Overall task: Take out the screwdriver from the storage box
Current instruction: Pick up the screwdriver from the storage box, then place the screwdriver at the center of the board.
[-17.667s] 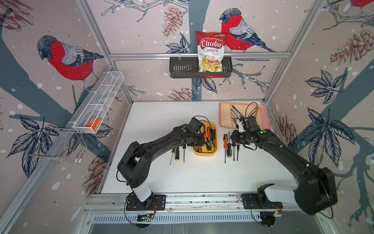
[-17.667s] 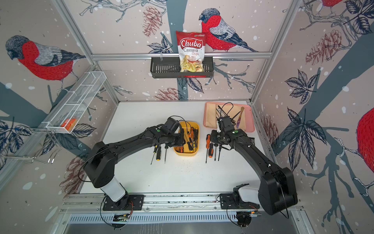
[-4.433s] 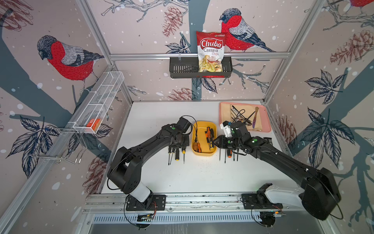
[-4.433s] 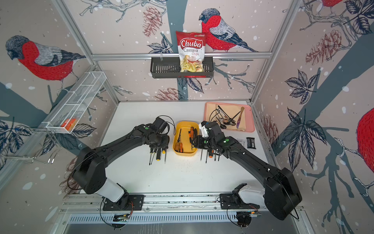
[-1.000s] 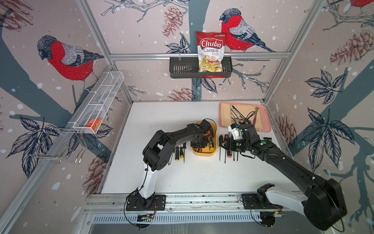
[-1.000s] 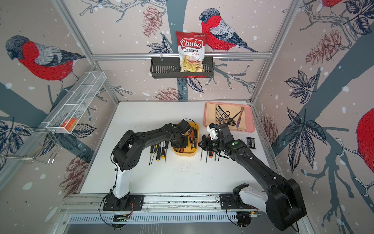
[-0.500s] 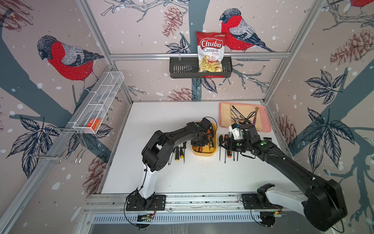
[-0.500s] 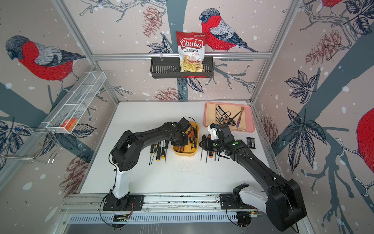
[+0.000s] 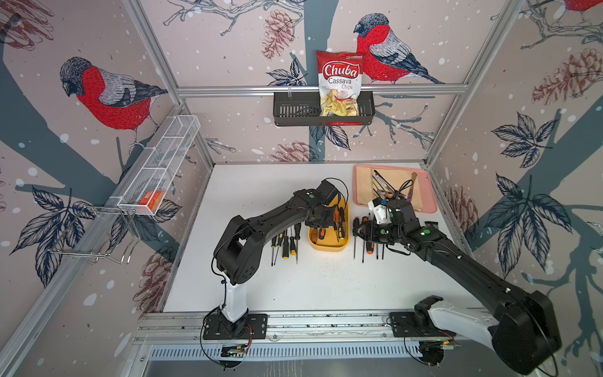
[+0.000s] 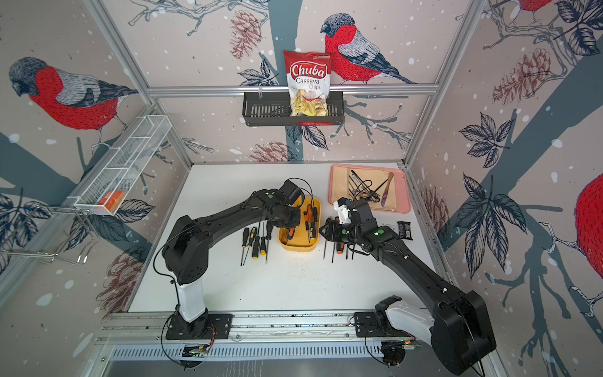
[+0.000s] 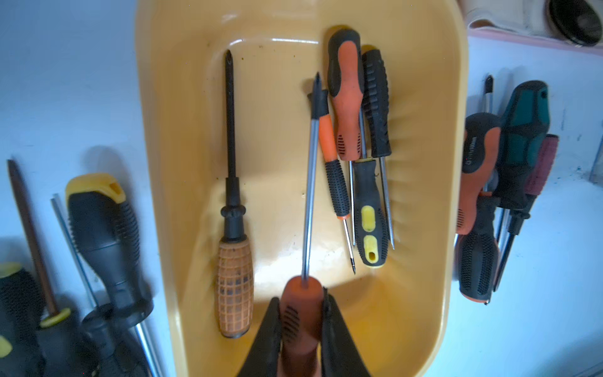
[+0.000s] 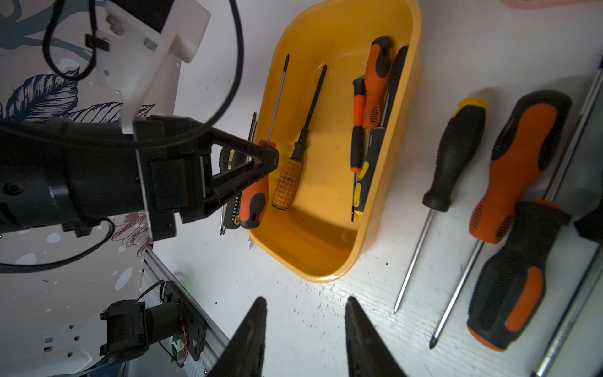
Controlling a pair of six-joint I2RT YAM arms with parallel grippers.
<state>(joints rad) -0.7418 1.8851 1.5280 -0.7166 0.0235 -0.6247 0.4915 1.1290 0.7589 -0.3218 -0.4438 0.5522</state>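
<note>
Orange handle clamped in the left gripper (image 11: 301,303), the screwdriver (image 12: 253,204) lay at the yellow storage box's (image 11: 424,196) left side, not yet lifted clear, others (image 11: 233,277) beside it, rows (image 9: 285,243) outside, the right gripper (image 12: 305,300) part-open, empty, right of it.

Bullfinch-and-pinecone wallpaper (image 9: 212,49), aluminium frame rails (image 9: 228,91), white tabletop (image 9: 261,189), black wall basket (image 9: 293,112)

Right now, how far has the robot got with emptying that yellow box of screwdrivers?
Done: two rows of screwdrivers lie on the table, either side of the storage box. In hand: the left gripper is shut on an orange-handled screwdriver, not yet clear of the box. Left: a brown-handled screwdriver and four more screwdrivers bunched by one wall. The right gripper is open and empty.
</note>
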